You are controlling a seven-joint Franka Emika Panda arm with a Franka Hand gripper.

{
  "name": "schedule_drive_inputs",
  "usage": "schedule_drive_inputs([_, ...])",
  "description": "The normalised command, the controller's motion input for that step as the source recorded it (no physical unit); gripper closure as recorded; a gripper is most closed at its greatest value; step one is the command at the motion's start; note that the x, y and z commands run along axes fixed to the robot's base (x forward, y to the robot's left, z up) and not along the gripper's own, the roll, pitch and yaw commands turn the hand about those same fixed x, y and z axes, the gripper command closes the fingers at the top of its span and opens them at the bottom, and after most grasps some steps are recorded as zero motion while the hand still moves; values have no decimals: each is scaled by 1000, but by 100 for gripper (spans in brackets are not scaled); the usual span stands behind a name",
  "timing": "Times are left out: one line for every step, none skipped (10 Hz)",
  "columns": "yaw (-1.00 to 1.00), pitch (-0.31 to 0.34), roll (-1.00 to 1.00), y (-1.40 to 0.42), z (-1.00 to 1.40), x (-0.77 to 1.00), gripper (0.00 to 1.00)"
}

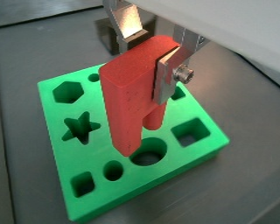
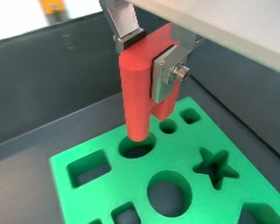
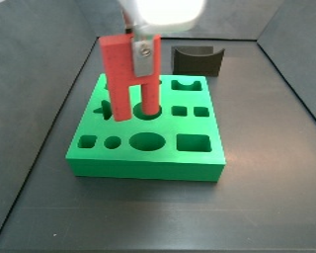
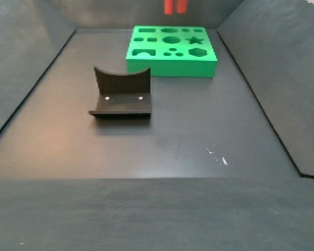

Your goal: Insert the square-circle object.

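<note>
Red peg (image 1: 133,96): clamped upright in the gripper (image 1: 152,54), prongs pointing down over the green block (image 3: 147,148) on the table (image 4: 160,157). Both prong tips well above the holes (image 2: 136,149). Insertion not yet begun, apparently; lowering and release remain.

No readable txt, labels, nos. or signs on anything in view.

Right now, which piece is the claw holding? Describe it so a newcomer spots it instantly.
Start at the bright green block full of cut-out shapes on the dark floor. Directly above it hangs the claw, gripping the square-circle object upright, its lower ends well above the block's holes. It is the only red thing in view: a tall two-pronged peg, unlike the dark grey notched block beyond.
</note>
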Motion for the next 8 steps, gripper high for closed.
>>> schedule_drive_inputs([-611, 0, 114, -3, -237, -566, 100])
schedule_drive_inputs([-591, 0, 69, 0, -383, -600, 100])
schedule_drive_inputs([-511, -3, 13, -109, -543, -654, 100])
schedule_drive_inputs([-583, 0, 27, -186, -434, -486, 100])
schedule_drive_inputs([-709, 0, 0, -200, -497, -249, 100])
schedule_drive_inputs([-686, 0, -4, -177, -440, -271, 100])
schedule_drive_inputs([-446, 0, 0, 0, -160, -269, 100])
schedule_drive_inputs([-91, 0, 0, 9, -66, -66, 100])
